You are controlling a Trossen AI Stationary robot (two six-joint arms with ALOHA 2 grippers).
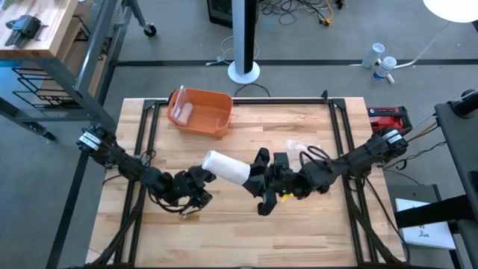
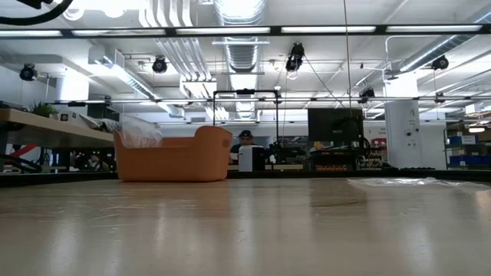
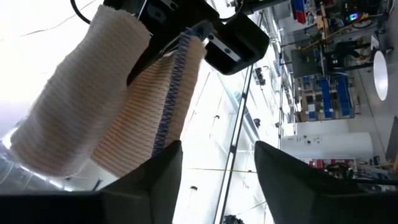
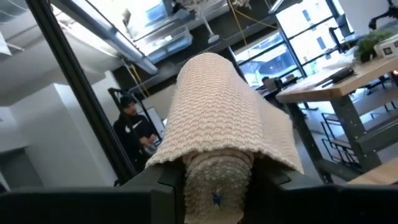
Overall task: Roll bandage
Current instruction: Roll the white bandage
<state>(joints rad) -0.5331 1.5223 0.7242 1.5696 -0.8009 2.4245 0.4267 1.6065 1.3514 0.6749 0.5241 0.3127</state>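
Observation:
The bandage [image 1: 226, 168] is a thick white roll held above the middle of the table. Its outer layer [image 4: 249, 124] lies loose over the inner roll, and carries a blue stitch line [image 3: 169, 106] along its edge. My right gripper [image 1: 255, 176] is shut on the end of the roll that faces the table's right. My left gripper [image 1: 197, 181] stands open just beside the roll's other end [image 3: 124, 149], its fingers pointing upward. Neither gripper nor the bandage shows in the low view. My right gripper pinches the roll's end [image 4: 214, 186] between its two fingers. The fingers come from the table's right, slanting upward, and lie along the roll, which sticks out past them toward the left arm. The roll is clear of the table. My left gripper: whether one finger [image 3: 163, 168] touches the roll, I cannot tell.
An orange basket [image 1: 200, 112] with a pale item inside stands at the far side, left of centre. A clear plastic wrapper [image 1: 302, 146] lies on the table beyond my right arm. A red device [image 1: 388, 117] sits off the table's right far corner. The near half of the table is bare wood.

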